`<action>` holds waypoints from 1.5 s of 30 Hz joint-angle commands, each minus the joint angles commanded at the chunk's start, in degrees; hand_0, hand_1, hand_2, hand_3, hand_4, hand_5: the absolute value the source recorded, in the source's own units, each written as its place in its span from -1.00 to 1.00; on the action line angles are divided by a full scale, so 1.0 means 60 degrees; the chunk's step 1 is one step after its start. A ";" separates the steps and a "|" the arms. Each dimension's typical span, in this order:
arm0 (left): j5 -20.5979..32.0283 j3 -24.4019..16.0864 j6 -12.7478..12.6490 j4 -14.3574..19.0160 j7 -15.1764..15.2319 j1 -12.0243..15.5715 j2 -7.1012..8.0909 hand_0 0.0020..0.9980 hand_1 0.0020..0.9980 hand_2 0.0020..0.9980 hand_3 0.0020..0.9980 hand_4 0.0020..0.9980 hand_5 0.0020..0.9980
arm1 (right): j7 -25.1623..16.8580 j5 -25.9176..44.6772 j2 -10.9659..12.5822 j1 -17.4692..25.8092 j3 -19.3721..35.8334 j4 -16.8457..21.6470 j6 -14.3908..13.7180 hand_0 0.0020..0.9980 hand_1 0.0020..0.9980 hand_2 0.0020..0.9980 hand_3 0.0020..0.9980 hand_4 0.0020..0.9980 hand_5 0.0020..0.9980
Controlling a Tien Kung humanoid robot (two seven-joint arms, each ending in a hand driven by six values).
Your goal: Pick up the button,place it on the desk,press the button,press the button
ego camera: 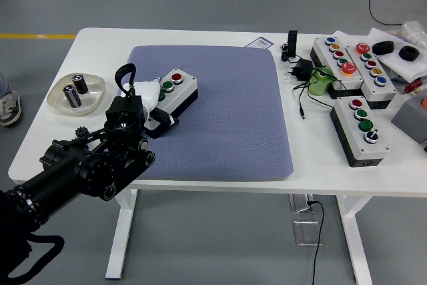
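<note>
The button box (175, 91), a grey-white case on a black base with a red and two green push-buttons on top, lies tilted on the blue-grey mat (227, 118), toward the mat's 10 o'clock corner. Its near end seems raised off the fabric, which suggests it is being carried rather than resting flat. The left hand (143, 95) comes in from 7 o'clock and wraps its pale fingers around the box's near-left end, a black cable loop curling up above the hand (a grip from the end keeps most of the buttons uncovered for the presses). By my judgement the pick-up is done and the placing is under way; neither press looks begun.

At 9 o'clock from the box, a shallow dish (55, 101) with two small cylinders sits on the white table (313, 158). Well apart, at 3 o'clock past the mat, lie three more button boxes (359, 129), a green object and black cables. The right hand is out of view.
</note>
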State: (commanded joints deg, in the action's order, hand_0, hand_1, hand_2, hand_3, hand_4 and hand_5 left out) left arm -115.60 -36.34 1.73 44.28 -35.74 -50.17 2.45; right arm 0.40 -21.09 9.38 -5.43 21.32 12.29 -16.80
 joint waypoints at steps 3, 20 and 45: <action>-0.0210 -0.0058 -0.0376 0.0014 0.0365 0.0058 0.0073 -0.16 -0.34 -0.32 0.08 0.33 -1.00 | -0.0002 -0.0009 0.0003 0.0000 0.0011 -0.0004 -0.0006 0.27 0.09 0.13 0.27 -0.54 -0.50; 0.0449 -0.0442 -0.1333 0.0650 0.5713 0.0146 0.0859 -0.46 -0.67 -0.69 -0.45 0.03 -1.00 | 0.0000 0.0045 -0.0005 0.0005 -0.0013 -0.0009 -0.0020 0.27 0.09 0.13 0.27 -0.55 -0.49; -0.1109 0.0511 -0.0575 0.0434 0.6964 0.0090 0.0926 0.77 0.90 1.00 1.00 1.00 -0.21 | 0.0014 0.0114 -0.0011 0.0045 -0.0121 -0.0001 -0.0019 0.27 0.09 0.14 0.27 -0.54 -0.50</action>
State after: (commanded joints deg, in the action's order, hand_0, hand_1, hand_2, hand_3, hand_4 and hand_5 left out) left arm -122.25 -33.28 -1.72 46.89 6.04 -49.62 8.00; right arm 0.48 -20.41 9.31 -5.15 20.59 12.28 -16.91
